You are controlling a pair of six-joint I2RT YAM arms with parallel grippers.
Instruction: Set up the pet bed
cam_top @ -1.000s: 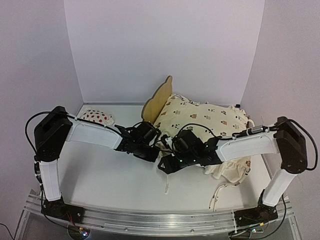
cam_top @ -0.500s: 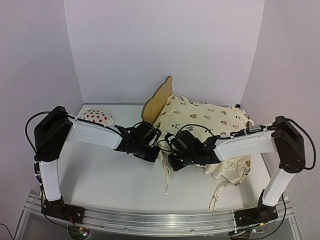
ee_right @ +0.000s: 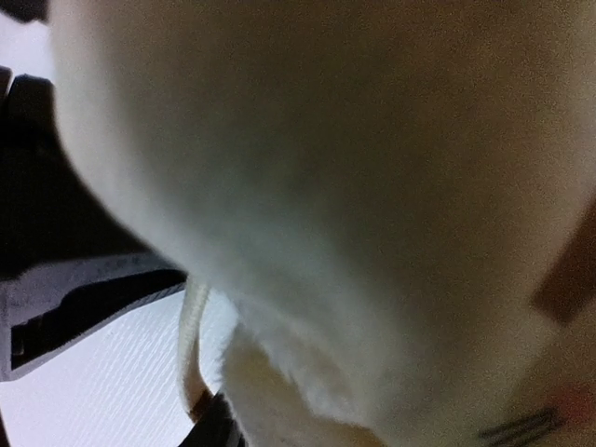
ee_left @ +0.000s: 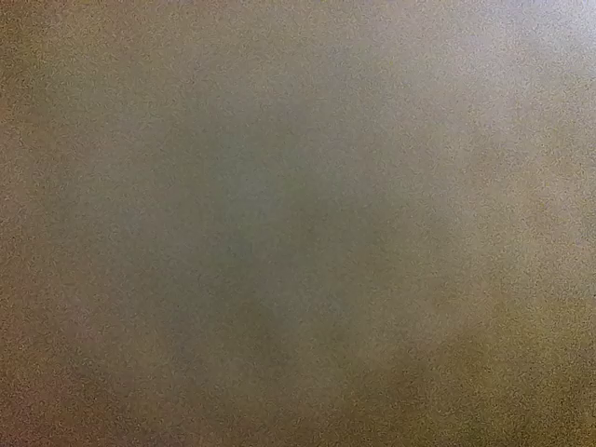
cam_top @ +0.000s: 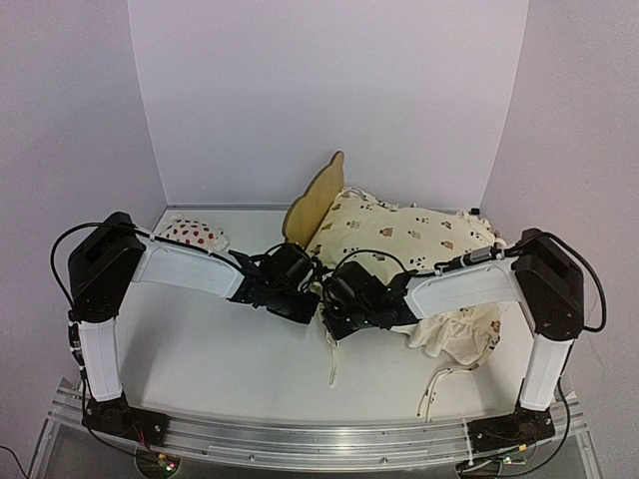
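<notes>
The right gripper (cam_top: 337,299) has slid left beside the left gripper (cam_top: 303,289) at the cover (cam_top: 419,235) edge; how open either is, I can't tell. White table (cam_top: 200,349), pale walls (cam_top: 329,90).

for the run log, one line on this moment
cover: over pet bed | left hand, right hand: at its near edge, grip unseen | pillow: aside

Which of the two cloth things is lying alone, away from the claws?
The small strawberry-print pillow, back left. The cream animal-print cover has the left gripper and right gripper at its edge.
</notes>
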